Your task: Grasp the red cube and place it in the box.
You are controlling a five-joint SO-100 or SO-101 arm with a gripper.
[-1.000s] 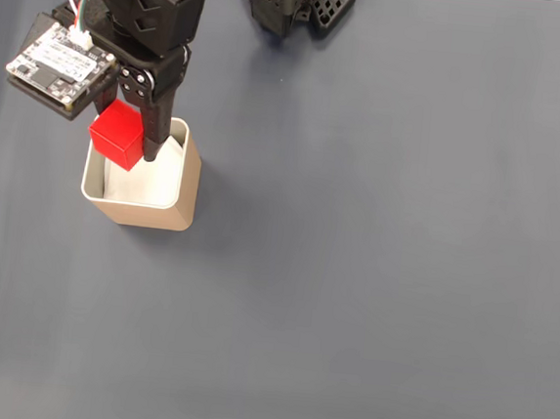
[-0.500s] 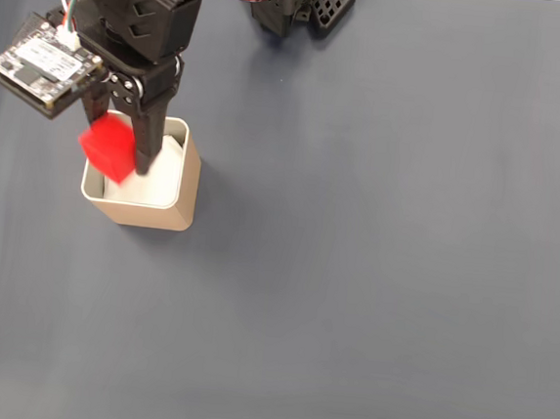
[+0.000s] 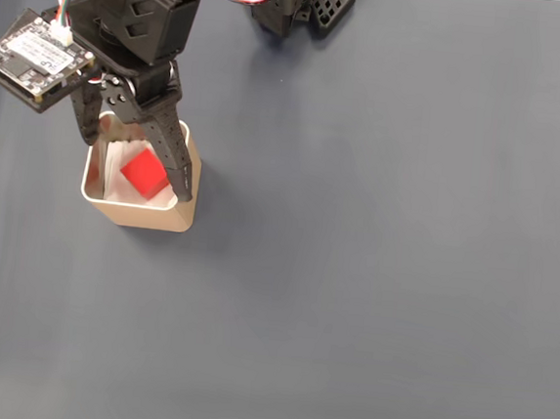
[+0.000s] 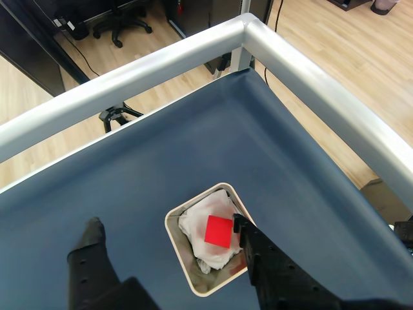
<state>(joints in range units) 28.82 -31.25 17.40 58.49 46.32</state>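
Note:
The red cube (image 3: 144, 173) lies inside the tan box (image 3: 152, 216) at the upper left of the fixed view, resting free on the white lining. My gripper (image 3: 137, 166) hangs open right above the box, its two black fingers spread to either side of the cube and touching nothing red. In the wrist view the red cube (image 4: 218, 231) sits on crumpled white lining in the box (image 4: 179, 248). There my gripper (image 4: 166, 221) shows one finger left of the box and the other at the box's right rim.
The arm's black base (image 3: 288, 4) stands at the top edge of the dark blue-grey table. A circuit board (image 3: 33, 56) juts out from the wrist to the left. A silver rail (image 4: 303, 64) borders the table, with wooden floor beyond it.
The fingers have spread apart and the red cube has dropped from between them into the box. The wrist has shifted slightly left and up.

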